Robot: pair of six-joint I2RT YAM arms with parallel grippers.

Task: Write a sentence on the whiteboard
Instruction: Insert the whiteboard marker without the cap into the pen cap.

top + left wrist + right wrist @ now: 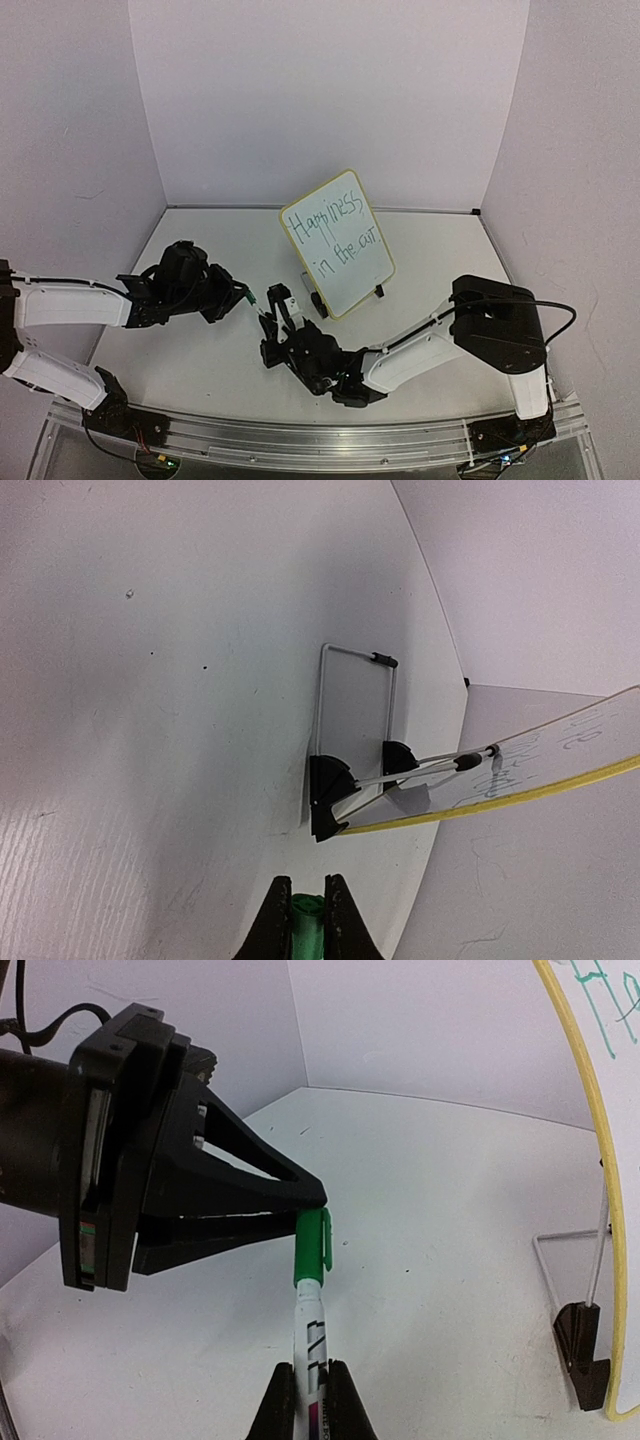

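The whiteboard [345,262] leans on its wire stand at the table's middle, with a pale yellow frame and black feet. The sentence [330,232] is in green, in two lines reading "Happiness" and "in the air". In front of the board both grippers meet on a slim white marker [312,1335]. My right gripper [311,1392] is shut on its barrel. My left gripper [308,912] is shut on the marker's green cap [311,1248], which sits on the marker's end. From above, the left gripper [247,296] and right gripper [274,317] are nearly tip to tip.
The board's wire stand [355,695] and black feet [330,785] rest on the white tabletop behind the grippers. White walls enclose the table on three sides. The board's yellow edge [592,1140] stands to the right of the marker.
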